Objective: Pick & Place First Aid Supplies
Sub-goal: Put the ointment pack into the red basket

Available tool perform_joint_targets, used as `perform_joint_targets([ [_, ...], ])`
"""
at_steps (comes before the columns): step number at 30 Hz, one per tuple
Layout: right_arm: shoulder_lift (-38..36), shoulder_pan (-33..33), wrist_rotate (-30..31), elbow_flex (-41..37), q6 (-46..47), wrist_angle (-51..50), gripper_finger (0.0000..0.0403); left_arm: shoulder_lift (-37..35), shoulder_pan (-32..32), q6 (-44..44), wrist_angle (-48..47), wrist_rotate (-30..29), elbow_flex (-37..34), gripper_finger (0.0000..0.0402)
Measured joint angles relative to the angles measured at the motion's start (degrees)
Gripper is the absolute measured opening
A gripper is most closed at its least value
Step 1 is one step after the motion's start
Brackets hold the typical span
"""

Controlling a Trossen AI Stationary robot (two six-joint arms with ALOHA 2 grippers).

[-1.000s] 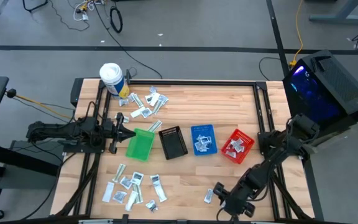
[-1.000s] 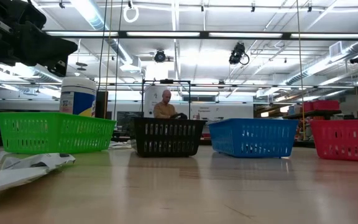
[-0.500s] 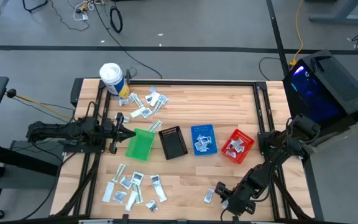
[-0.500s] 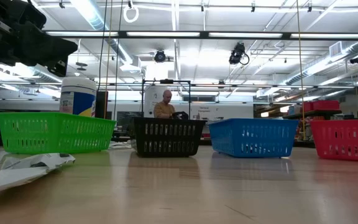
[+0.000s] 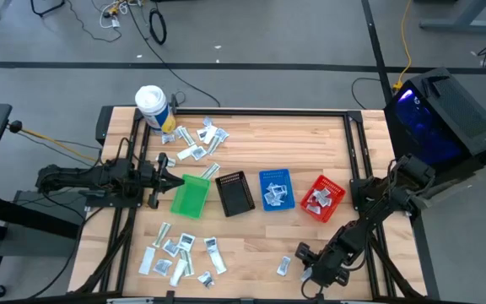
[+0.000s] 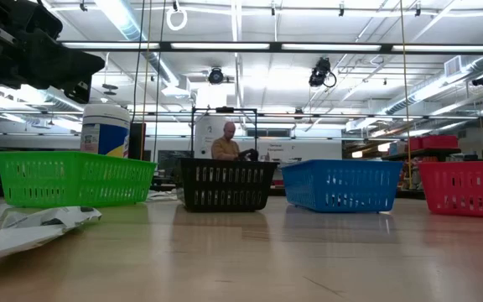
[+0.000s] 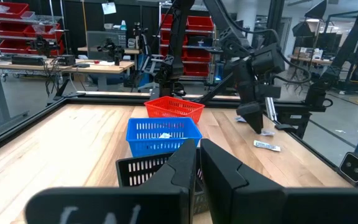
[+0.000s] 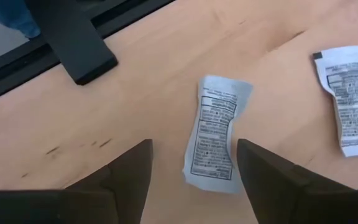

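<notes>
My right gripper [image 5: 300,258] hangs open at the table's near edge, pointing down. In the right wrist view the gripper [image 8: 192,146] has one finger on each side of a white printed sachet [image 8: 216,134] lying flat on the wood, touching nothing. A second sachet [image 8: 348,106] lies beside it. More supplies lie in a near-left cluster [image 5: 180,253] and a far cluster [image 5: 197,139]. Some sit in the blue bin [image 5: 267,179] and the red bin [image 5: 336,187]. My left gripper [image 5: 175,183] waits shut, level, just left of the green bin [image 5: 190,196].
The green, black [image 5: 234,192], blue and red bins stand in a row across the table's middle. A white tub [image 5: 152,105] stands at the far left corner. A black frame rail [image 8: 73,43] runs close beside the right gripper. Bare wood lies between the bins and the near edge.
My right gripper has come down a little and shifted slightly away from the near edge, staying over the sachets. The sachets and bins have not moved.
</notes>
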Motion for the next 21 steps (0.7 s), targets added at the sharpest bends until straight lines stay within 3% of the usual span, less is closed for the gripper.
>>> perform_joint_targets([
  [21,0.17,0.0,0.42,-0.17,2.43,2.27,0.0109,0.01,0.0,0.0,0.0,0.0,-0.01,0.0032],
])
